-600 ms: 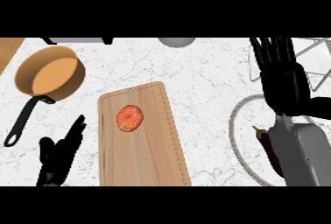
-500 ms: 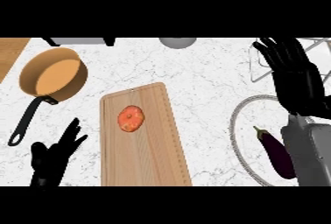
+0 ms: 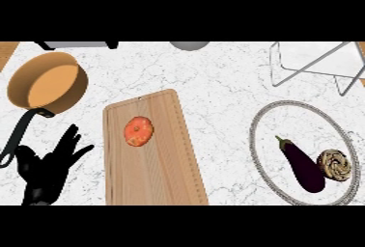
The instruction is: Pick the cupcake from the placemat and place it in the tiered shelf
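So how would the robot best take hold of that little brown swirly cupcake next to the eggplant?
Probably from straight above, fingers and thumb closing on opposite sides of the cupcake. It sits upright on the round placemat, swirl up, with the eggplant close on its left, so the near and far sides look freer. The right hand is out of view.
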